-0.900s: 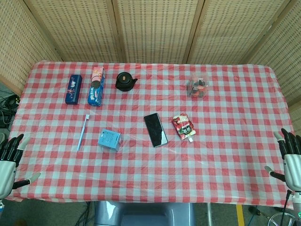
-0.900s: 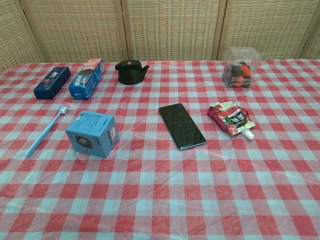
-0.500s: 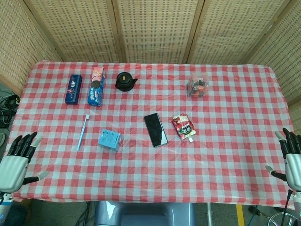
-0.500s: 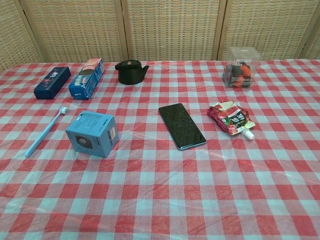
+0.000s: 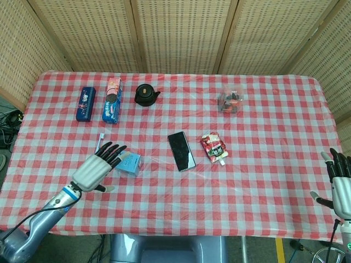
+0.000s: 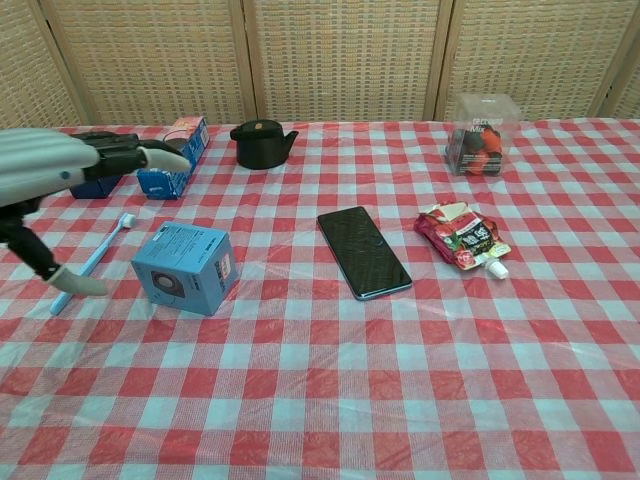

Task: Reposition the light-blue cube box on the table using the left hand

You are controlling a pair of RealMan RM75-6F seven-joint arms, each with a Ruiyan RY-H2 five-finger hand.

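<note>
The light-blue cube box (image 5: 130,163) (image 6: 186,267) stands on the checked tablecloth, left of centre. My left hand (image 5: 98,169) (image 6: 60,180) hovers just to its left and above, fingers spread, thumb hanging down, holding nothing. In the head view its fingertips overlap the box's left edge; whether they touch is unclear. My right hand (image 5: 340,183) stays at the table's far right edge, fingers spread and empty; the chest view does not show it.
A blue toothbrush (image 6: 92,262) lies left of the box, partly under the hand. A black phone (image 6: 363,251) and a red pouch (image 6: 461,237) lie to the right. A dark-blue box (image 5: 85,103), biscuit pack (image 5: 112,99), black teapot (image 6: 260,143) and clear tub (image 6: 478,135) line the back.
My left hand has swung in from the table's left front corner to beside the light-blue box and now shows in the chest view. The box and the right hand have not moved.
</note>
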